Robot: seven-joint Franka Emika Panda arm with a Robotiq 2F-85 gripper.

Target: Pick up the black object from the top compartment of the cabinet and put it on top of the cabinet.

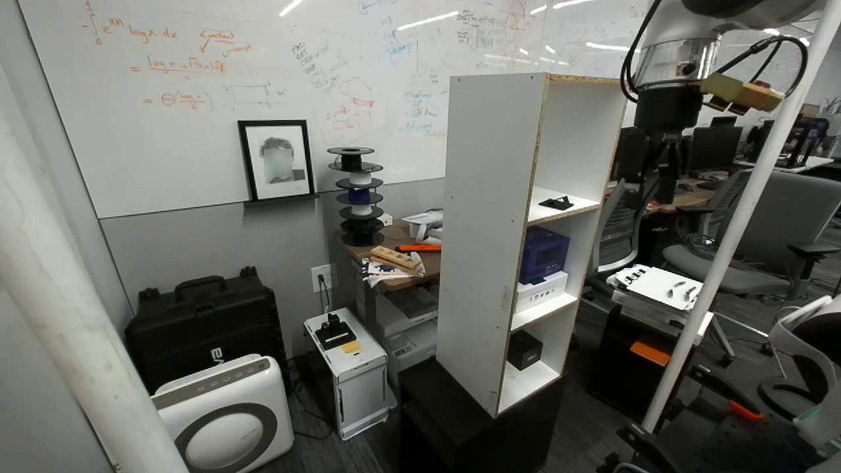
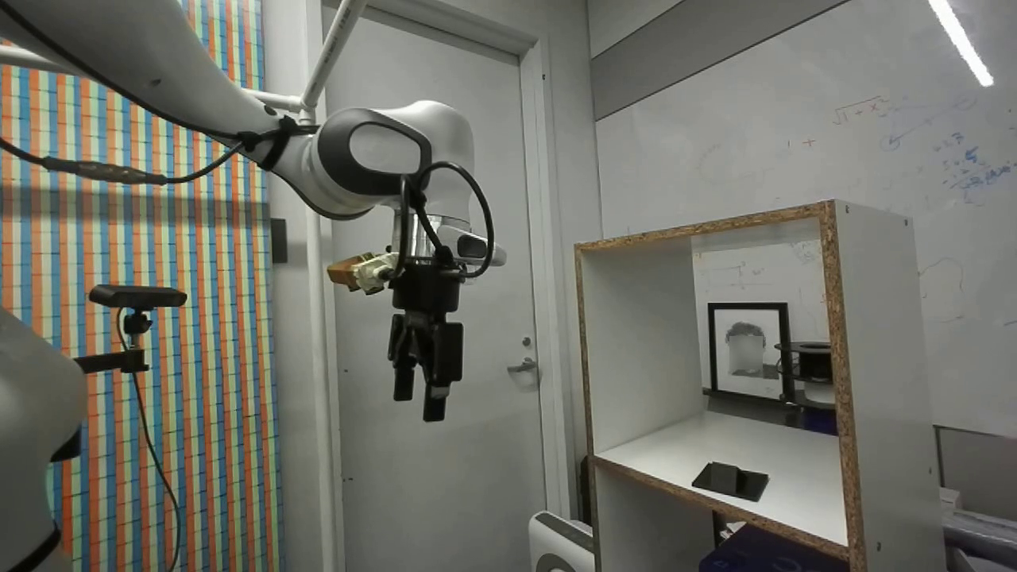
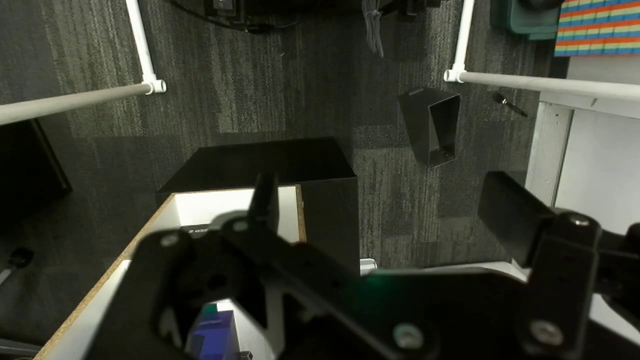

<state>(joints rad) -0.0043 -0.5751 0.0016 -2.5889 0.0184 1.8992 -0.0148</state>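
The fingers (image 3: 515, 220) are spread wide, with grey carpet (image 3: 390, 215) showing between them in the wrist view. In an exterior view the gripper (image 2: 419, 397) hangs from the arm (image 2: 449, 151), tips down, apart from the cabinet (image 1: 486, 230). The black object (image 2: 727, 479) lies on the floor of the top compartment, near its front edge. Below, in the middle compartment, a blue box (image 1: 545, 255) rests on a white box (image 1: 542, 293); a black box (image 1: 524, 349) sits in the bottom one. The cabinet stands on a black base (image 1: 427, 401) and, in an exterior view, cuts across the desk (image 1: 396, 233), so the desk's right-hand corners cannot be seen. A stack of spools (image 1: 361, 212) stands at the desk's far left corner. At its near edge a piece of wood (image 1: 396, 259) lies on papers (image 1: 378, 270). On the floor off the desk's left edge stands a white case (image 1: 364, 401) with a black device (image 1: 335, 333) on top. Left of the far left corner, a picture (image 1: 278, 161) leans against the wall.
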